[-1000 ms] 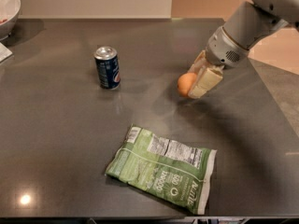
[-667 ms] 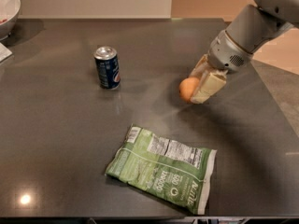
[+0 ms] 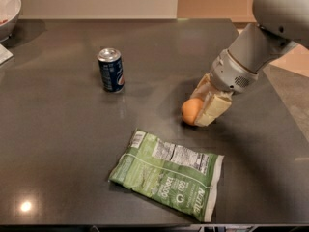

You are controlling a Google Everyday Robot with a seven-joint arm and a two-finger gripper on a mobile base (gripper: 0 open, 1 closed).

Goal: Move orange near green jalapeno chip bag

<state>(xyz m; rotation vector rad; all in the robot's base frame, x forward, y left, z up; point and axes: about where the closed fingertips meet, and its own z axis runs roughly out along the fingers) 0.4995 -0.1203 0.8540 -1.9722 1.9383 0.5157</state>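
Observation:
The orange [image 3: 191,110] is a small round fruit at the middle right of the dark table, just at the cream fingers [image 3: 214,109] of my gripper [image 3: 199,109]. The gripper comes down from the upper right and is opening to let go of the orange, low over or on the tabletop. The green jalapeno chip bag [image 3: 169,173] lies flat near the front edge, just below and left of the orange, with its white nutrition label facing up.
A blue soda can [image 3: 111,69] stands upright at the middle left. A white bowl [image 3: 8,8] sits at the far left back corner. The table's front edge [image 3: 145,224] runs just under the bag.
My gripper has carried the orange toward the front of the table, closer to the chip bag. The bag and the can have not moved.

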